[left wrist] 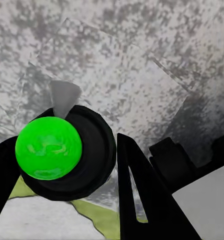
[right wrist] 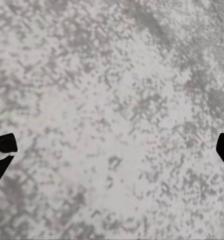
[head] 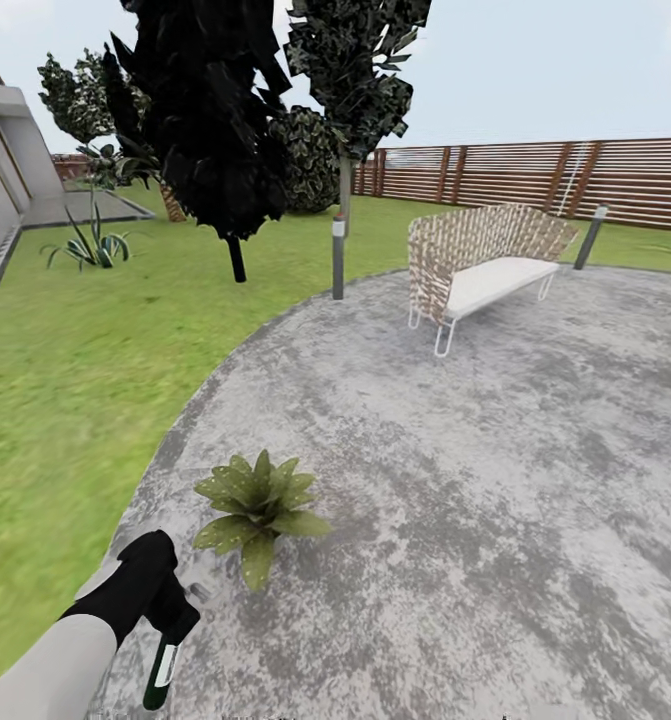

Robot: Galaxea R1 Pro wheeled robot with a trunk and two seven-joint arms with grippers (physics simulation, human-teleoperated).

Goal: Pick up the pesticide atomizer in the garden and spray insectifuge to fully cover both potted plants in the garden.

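Holding the pesticide atomizer (head: 162, 672) in the left end effector (head: 171, 622), fingers closed around the upper part of the bottle, with the dark green body and white label hanging down below the grip over the near left edge of the paved patio (head: 495, 480). Seen end-on in the left wrist view, a bright green round face of the bottle (left wrist: 48, 148) wedged between the black fingers (left wrist: 137, 200), with a grey, see-through cone just beyond. Long axis roughly upright, tilted a little; which end carries the nozzle not clear. Lying just ahead and slightly right of the left end effector, one potted plant (head: 260, 505), a low green rosette on the paving close to the lawn (head: 65, 380) edge; pot hidden under the leaves. Left arm clearly the nearer one. Probably calling next for turning the bottle toward that rosette. Right end effector (right wrist: 112, 150) spread wide over bare paving, holding nothing.
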